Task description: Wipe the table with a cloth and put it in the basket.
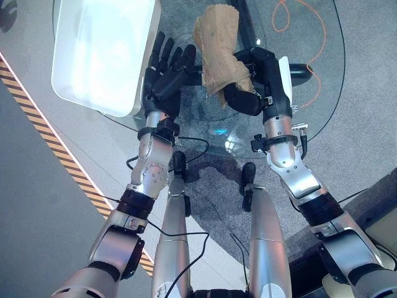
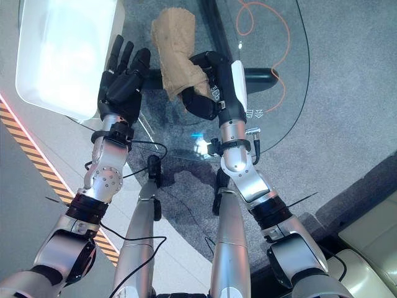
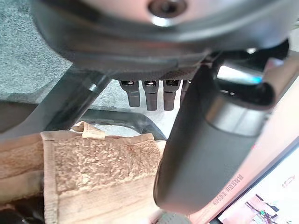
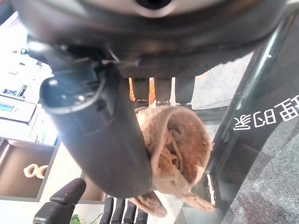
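Glass table (image 1: 322,93) filling frame top. Right hand (image 1: 251,87) gripping cloth (image 1: 218,53) at centre, wiping. Left hand (image 1: 166,69) resting spread beside cloth. Next: carrying cloth to basket (image 1: 102,56), upper left.

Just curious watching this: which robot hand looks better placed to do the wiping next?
The right robot hand: it already grips the tan cloth over the glass table. The left robot hand is open beside it, holding nothing.

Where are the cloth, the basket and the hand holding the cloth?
cloth (image 1: 217,37), left eye view, upper free end.
basket (image 1: 105,93), left eye view, near wall.
right hand (image 1: 245,96), left eye view, curled fingers.
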Robot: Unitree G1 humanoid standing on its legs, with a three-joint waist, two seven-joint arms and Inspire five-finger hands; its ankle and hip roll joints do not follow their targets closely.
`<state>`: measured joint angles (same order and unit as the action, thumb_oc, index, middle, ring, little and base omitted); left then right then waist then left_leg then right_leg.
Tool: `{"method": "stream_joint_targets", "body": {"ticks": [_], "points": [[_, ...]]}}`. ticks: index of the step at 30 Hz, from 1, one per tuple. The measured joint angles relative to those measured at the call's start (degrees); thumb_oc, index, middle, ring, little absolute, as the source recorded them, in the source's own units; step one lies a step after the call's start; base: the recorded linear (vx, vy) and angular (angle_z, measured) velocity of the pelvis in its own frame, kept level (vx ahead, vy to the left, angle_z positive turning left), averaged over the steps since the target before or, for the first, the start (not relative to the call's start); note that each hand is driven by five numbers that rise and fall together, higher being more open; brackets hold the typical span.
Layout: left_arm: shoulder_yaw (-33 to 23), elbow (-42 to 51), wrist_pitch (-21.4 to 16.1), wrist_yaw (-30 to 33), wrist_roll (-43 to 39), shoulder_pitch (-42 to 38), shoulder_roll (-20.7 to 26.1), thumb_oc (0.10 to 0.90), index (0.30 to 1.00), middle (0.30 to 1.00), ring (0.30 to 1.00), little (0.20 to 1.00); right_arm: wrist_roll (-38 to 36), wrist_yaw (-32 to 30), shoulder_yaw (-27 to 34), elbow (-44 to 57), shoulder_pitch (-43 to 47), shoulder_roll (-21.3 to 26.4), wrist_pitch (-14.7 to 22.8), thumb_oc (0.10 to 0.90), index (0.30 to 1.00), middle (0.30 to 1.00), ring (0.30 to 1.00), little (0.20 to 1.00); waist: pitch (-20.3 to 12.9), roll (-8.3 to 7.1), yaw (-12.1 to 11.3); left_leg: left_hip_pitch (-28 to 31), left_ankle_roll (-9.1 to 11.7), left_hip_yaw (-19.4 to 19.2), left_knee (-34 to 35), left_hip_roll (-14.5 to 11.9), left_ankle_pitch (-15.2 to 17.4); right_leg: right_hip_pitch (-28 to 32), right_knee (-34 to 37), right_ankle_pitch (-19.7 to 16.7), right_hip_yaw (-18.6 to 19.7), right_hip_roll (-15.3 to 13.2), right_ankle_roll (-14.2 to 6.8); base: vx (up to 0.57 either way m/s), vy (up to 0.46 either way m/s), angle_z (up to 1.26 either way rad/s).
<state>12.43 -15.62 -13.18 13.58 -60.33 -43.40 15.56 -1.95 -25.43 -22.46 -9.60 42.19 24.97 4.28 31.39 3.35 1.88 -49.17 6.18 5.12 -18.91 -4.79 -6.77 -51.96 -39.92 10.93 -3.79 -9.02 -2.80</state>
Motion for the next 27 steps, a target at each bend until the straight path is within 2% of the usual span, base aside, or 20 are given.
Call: {"method": "stream_joint_targets", "body": {"ticks": [27], "points": [[0.21, -0.01, 2.8, -3.42, -0.02, -0.04, 0.06, 0.8, 0.9, 0.9, 0.9, 0.9, -0.22, 5.23, -0.48, 0.0, 0.47, -0.09, -0.01, 0.1, 0.3, 0.3, 0.3, 0.2, 0.0, 0.0, -0.06, 0.0, 0.06, -0.01, 0.11, 0.02, -0.04, -0.07, 0.03, 0.0, 0.02, -0.01, 0.0, 0.0, 0.0, 0.0]]}}
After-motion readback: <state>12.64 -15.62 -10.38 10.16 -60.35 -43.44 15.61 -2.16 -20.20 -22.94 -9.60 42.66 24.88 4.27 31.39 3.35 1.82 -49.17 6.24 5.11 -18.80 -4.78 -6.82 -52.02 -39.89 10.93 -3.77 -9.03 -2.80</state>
